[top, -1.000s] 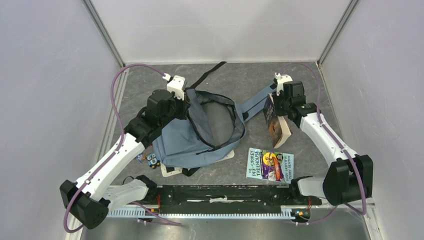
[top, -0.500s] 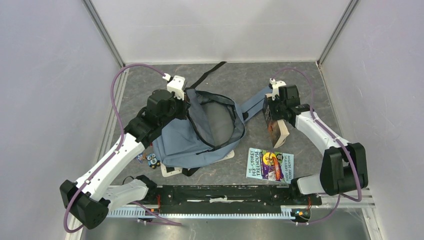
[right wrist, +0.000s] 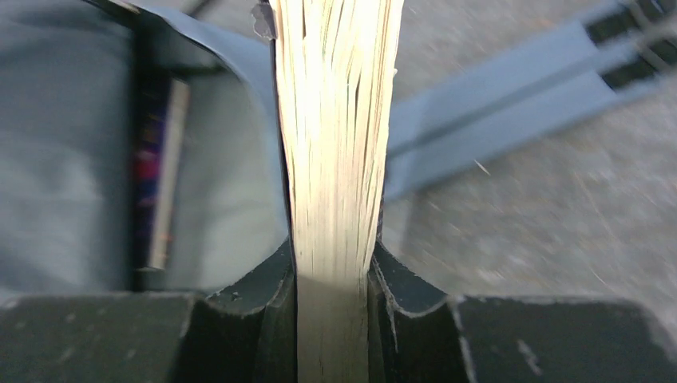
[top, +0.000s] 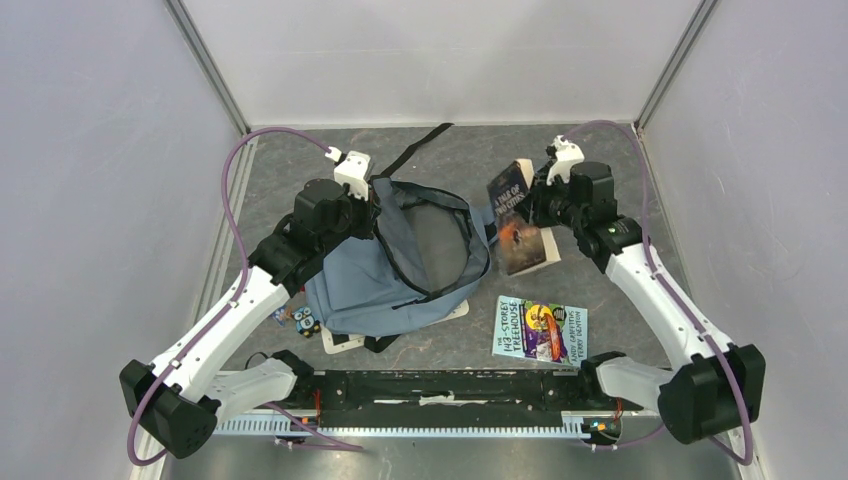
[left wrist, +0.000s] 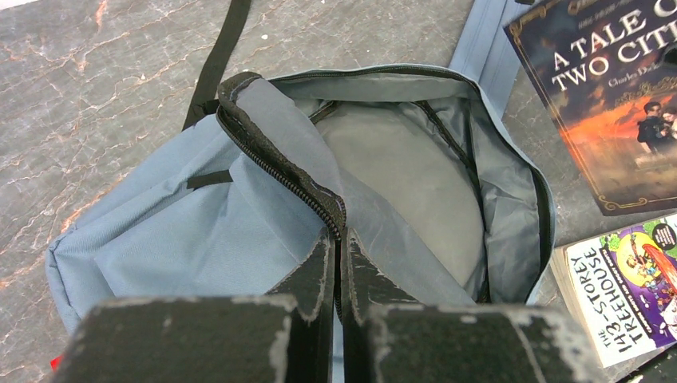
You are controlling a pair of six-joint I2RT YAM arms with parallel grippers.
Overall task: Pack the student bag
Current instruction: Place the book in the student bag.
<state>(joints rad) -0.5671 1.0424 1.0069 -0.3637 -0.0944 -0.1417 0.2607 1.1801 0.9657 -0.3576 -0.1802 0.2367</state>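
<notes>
The grey-blue student bag lies on the table with its main compartment gaping, grey lining showing. My left gripper is shut on the bag's black zip edge and holds the flap up. My right gripper is shut on a paperback, "A Tale of Two Cities", held in the air just right of the bag's opening; its page edges fill the right wrist view. The cover also shows in the left wrist view.
A second book, "143-Storey Treehouse", lies flat on the table right of the bag's front. A white flat item and a small owl figure poke out under the bag. Blue shoulder straps trail behind.
My right gripper has lifted the paperback and swung it left toward the bag's opening, cover now facing up. The left arm and bag have not moved.
</notes>
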